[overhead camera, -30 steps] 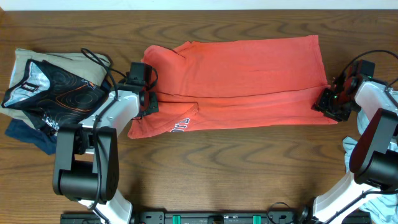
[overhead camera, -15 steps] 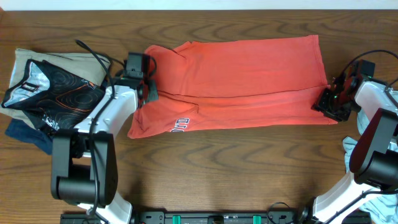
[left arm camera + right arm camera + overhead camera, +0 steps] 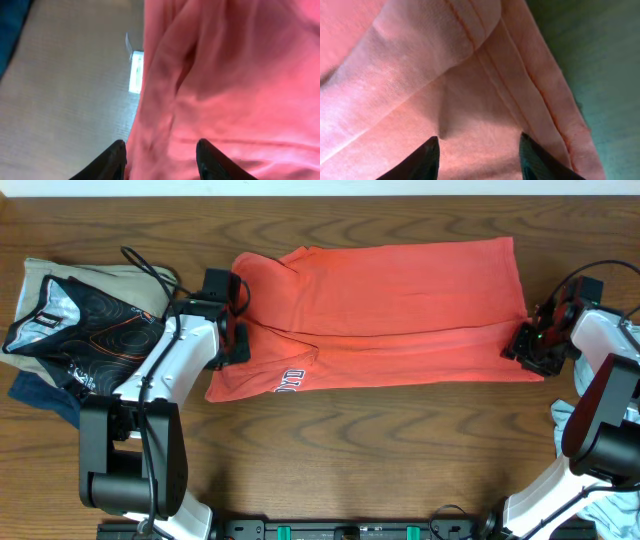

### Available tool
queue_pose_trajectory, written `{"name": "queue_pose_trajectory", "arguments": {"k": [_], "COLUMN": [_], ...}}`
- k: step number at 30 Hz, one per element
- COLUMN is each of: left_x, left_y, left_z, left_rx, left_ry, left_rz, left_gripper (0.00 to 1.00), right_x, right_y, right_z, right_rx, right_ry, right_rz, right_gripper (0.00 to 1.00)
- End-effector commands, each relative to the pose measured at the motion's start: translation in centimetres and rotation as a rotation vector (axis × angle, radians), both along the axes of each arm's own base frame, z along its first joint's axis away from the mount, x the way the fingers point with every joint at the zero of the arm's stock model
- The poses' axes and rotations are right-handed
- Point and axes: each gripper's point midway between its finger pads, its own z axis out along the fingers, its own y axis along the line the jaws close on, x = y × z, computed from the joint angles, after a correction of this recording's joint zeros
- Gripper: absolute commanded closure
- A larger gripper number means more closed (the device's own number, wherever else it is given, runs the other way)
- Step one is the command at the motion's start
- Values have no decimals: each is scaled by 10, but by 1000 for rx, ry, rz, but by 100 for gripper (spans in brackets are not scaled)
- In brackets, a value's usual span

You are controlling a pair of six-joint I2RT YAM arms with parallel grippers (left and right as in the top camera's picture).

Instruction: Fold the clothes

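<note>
The coral-red T-shirt [image 3: 400,290] lies across the table, its lower part folded lengthwise, with blue-and-white lettering [image 3: 290,378] near the lower left. My left gripper [image 3: 238,345] is open over the shirt's left end. In the left wrist view [image 3: 162,156] its jaws stand apart over red fabric [image 3: 225,75] at the cloth's edge. My right gripper [image 3: 523,346] is open at the shirt's right hem. In the right wrist view [image 3: 480,156] its jaws stand wide over the stitched hem folds [image 3: 485,65]. A pale blue-grey shirt [image 3: 566,416] peeks out behind the right arm.
A pile of other garments [image 3: 70,320], black-patterned, beige and dark blue, lies at the far left by the left arm. The wooden table [image 3: 380,450] is bare in front of the shirt. Cables loop above both wrists.
My left gripper lifted a little over the shirt's left end and opened. The right gripper has not moved.
</note>
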Motion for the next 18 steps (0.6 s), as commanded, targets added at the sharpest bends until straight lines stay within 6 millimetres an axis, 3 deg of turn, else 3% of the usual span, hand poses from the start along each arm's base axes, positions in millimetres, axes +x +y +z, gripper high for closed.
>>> {"name": "queue_pose_trajectory", "arguments": {"k": [1, 5, 8, 12, 18], "left_x": [-11, -21, -23, -24, -23], "left_y": [5, 7, 5, -3, -3], "left_z": [-2, -9, -9, -11, -13], "left_rx": [17, 18, 7, -39, -42], "left_ry": [37, 65, 72, 76, 69], "left_rz": [3, 17, 38, 39, 56], "left_gripper": [53, 53, 53, 53, 53], "right_x": [5, 29, 40, 41, 38], "right_y": [-15, -28, -31, -31, -14], "right_z": [15, 66, 87, 82, 46], "right_rx": [-53, -99, -130, -130, -57], "right_ry": [5, -115, -189, -188, -129], "right_rz": [0, -10, 7, 14, 41], "right_gripper": [48, 44, 43, 50, 55]}}
